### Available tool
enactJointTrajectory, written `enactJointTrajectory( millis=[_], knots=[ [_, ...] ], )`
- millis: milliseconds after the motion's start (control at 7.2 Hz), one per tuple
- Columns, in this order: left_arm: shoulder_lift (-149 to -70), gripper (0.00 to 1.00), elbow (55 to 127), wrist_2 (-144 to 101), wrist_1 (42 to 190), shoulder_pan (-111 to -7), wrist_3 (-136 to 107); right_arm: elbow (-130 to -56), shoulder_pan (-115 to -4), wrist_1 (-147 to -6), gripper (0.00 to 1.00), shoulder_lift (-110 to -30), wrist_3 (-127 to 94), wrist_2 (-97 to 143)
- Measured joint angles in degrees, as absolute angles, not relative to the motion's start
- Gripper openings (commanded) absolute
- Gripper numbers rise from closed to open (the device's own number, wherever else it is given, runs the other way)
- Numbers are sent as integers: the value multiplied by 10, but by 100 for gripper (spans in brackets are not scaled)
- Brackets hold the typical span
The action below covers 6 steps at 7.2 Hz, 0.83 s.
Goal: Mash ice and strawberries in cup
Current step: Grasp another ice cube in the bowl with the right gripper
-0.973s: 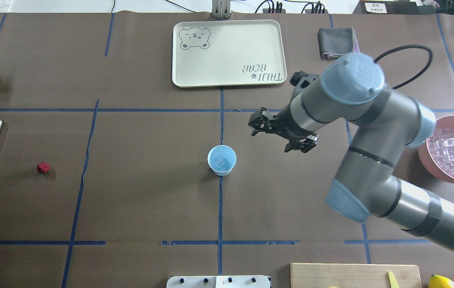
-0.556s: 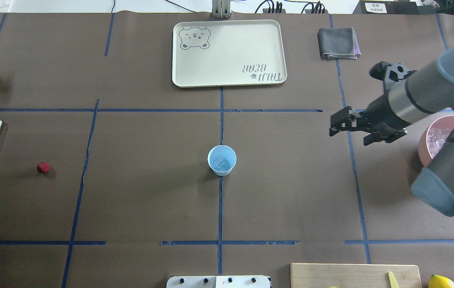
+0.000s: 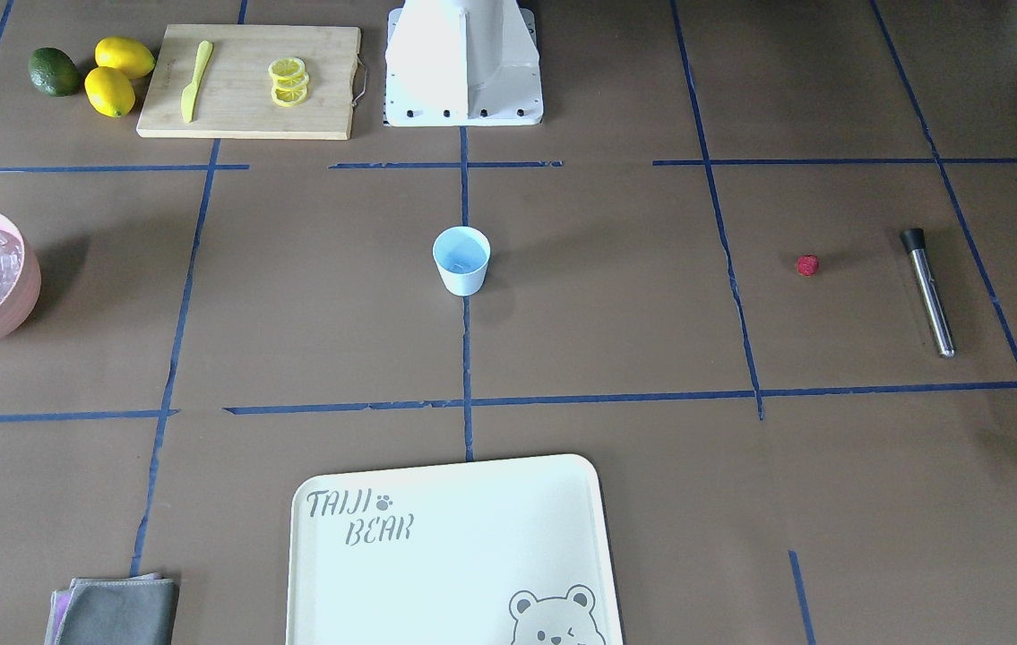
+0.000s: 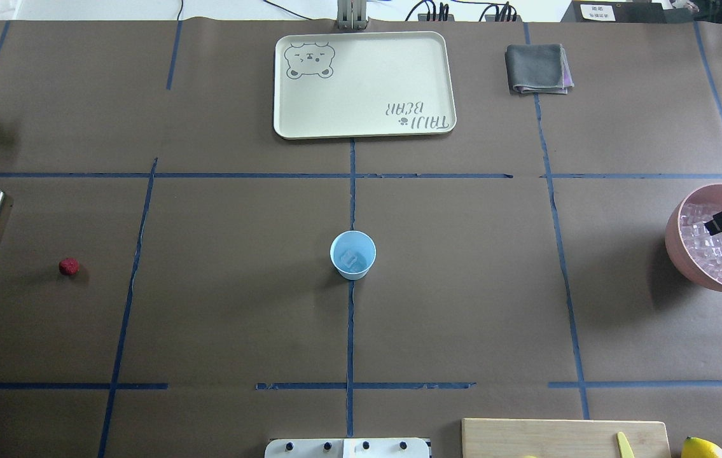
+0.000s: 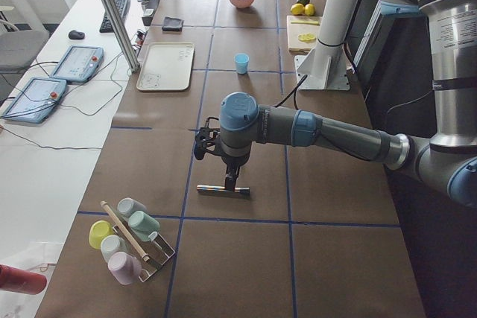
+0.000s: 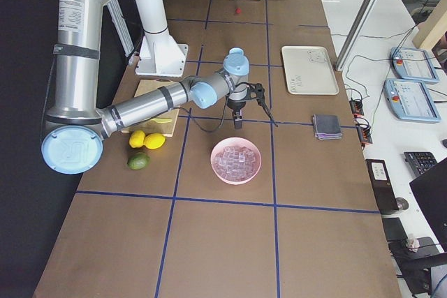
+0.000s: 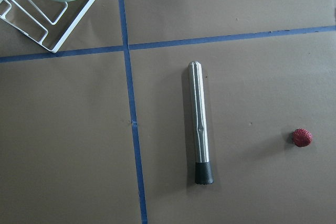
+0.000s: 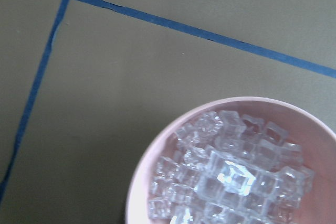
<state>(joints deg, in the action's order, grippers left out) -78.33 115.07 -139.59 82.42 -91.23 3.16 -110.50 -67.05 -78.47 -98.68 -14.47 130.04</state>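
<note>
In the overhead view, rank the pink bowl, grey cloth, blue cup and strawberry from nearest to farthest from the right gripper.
1. pink bowl, at the right edge; the right gripper overlaps it.
2. grey cloth, far side, right half.
3. cup, table centre.
4. strawberry, far left.

The cup is small, light blue and tapered. It stands upright, mouth open, at the middle of the table. One clear ice cube lies in its bottom. More ice, a heap of glassy cubes, fills the pink bowl well to the right. The strawberry, small, red and bumpy, lies on the table well to the cup's left.
</note>
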Motion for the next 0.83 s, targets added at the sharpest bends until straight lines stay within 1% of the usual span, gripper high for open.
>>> enactJointTrajectory(
  millis=[278,834],
  knots=[
    [-783,100,1155,-1395,825,-912,34,-1066,-690,-781,99,-981,-89,1306],
    [-783,100,1159,-1395,825,-910,32,-1014,-692,-766,99,-955,-106,1324]
  ],
)
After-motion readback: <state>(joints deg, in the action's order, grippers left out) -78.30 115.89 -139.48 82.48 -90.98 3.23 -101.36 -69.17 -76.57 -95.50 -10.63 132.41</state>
